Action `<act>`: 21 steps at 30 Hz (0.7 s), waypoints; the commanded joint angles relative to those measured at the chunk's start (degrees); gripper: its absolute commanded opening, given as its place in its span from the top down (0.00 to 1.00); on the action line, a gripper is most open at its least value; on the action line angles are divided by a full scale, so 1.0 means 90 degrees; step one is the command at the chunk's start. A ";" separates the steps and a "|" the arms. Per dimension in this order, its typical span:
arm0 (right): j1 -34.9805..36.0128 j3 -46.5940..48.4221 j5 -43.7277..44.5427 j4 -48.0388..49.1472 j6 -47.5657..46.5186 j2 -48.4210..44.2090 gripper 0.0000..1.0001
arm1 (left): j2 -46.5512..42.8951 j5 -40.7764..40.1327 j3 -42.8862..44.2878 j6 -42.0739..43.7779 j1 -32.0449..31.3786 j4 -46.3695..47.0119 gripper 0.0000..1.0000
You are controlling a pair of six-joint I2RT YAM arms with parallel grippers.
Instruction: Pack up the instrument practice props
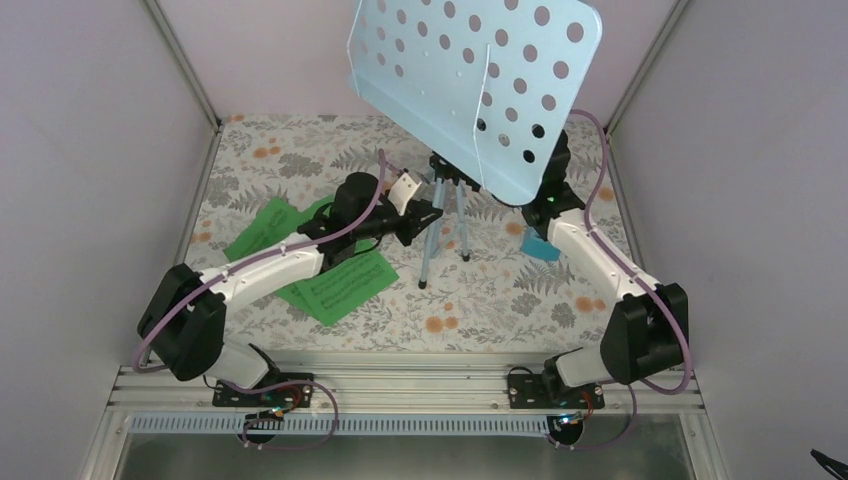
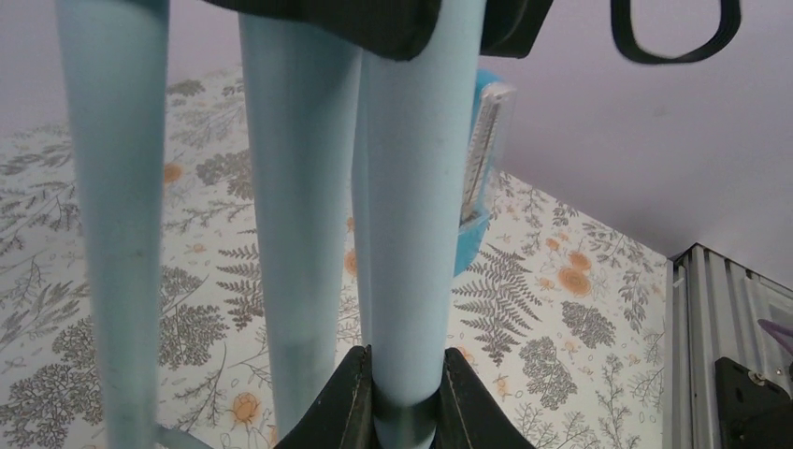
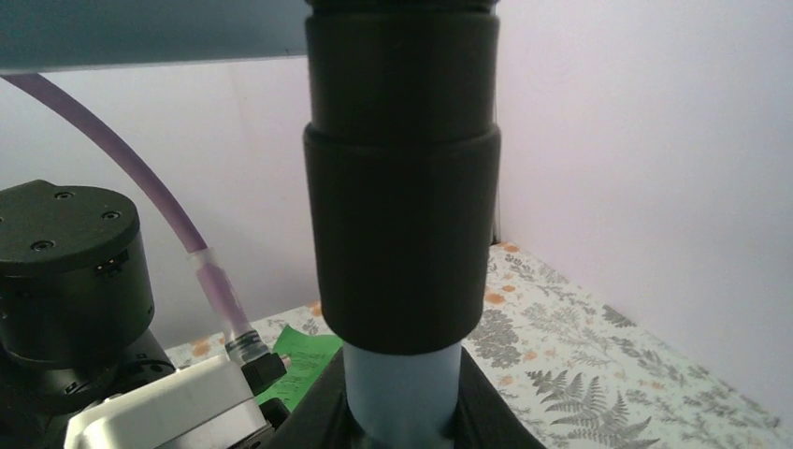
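Note:
The pale blue music stand (image 1: 470, 80) stands at mid-table, its hole-punched desk tilted high toward the camera and its tripod legs (image 1: 432, 245) spread on the cloth. My left gripper (image 1: 425, 213) is shut on a blue stand tube (image 2: 411, 234); two more legs show beside it. My right gripper (image 1: 540, 190) is hidden behind the desk in the top view; in its wrist view the jaws are shut on the blue pole (image 3: 402, 393) just below a black collar (image 3: 402, 187). Green sheet-music pages (image 1: 335, 285) lie under my left arm. The blue metronome (image 1: 540, 245) sits by my right arm and also shows in the left wrist view (image 2: 482, 168).
A floral cloth (image 1: 480, 300) covers the table. Pale walls with metal corner posts (image 1: 190, 70) close it in on three sides. A metal rail (image 1: 420, 390) carries the arm bases at the near edge.

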 commanded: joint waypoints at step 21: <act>0.0543 -0.0946 0.0681 0.0929 0.0734 -0.1272 0.96 | -0.0821 -0.0486 -0.0677 0.0148 0.0082 0.1150 0.30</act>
